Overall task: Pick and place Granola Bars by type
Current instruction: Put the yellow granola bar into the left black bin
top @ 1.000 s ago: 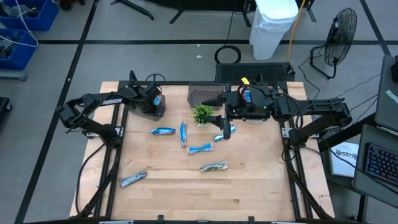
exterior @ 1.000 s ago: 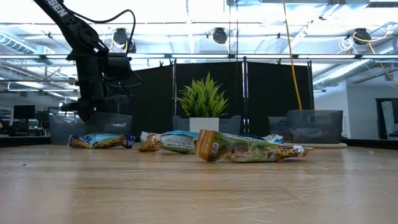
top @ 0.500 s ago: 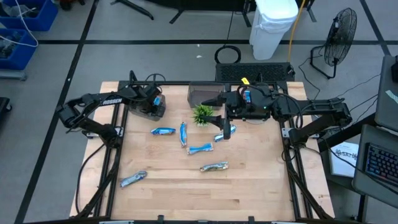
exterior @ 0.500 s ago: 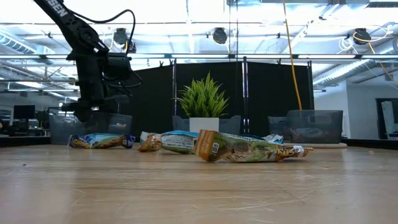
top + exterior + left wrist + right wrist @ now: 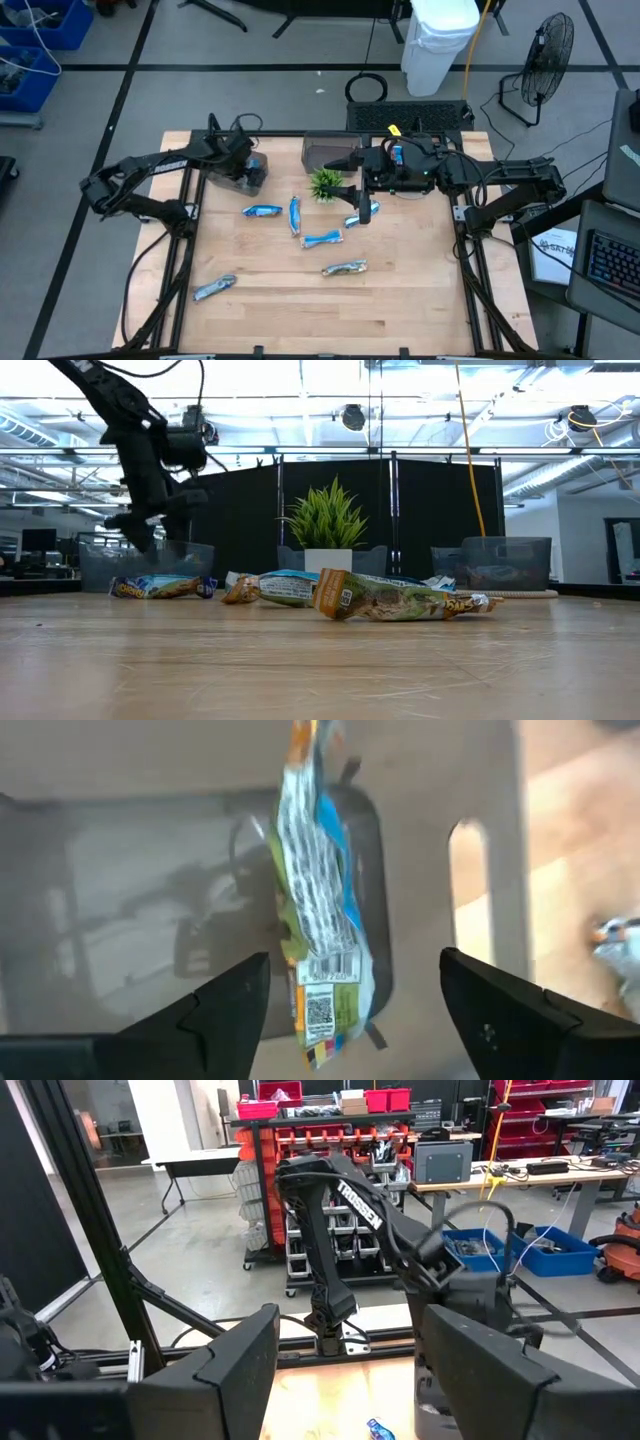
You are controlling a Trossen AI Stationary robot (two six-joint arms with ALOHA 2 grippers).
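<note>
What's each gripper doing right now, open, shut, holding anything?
Left gripper: open over the left bin, a bar below it, not gripped.
Right gripper: open, empty.

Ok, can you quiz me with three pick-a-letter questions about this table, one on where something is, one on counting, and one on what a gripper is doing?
1. Where is the plant?
A. near the table's far edge, in the middle
B. on the floor
C. at the near left corner

2. How many bars lie loose on the wood in the high view?
A. two
B. six
C. twelve

3. How are the left gripper's fingers?
A. spread apart over the bin
B. pinched on the plant
C. pressed flat on the wood

Answers: 1 A, it stands by the far bins. 2 B, six wrappers show, one by the right gripper. 3 A, the left wrist view shows both fingers wide, with a bar between them above the bin.
</note>
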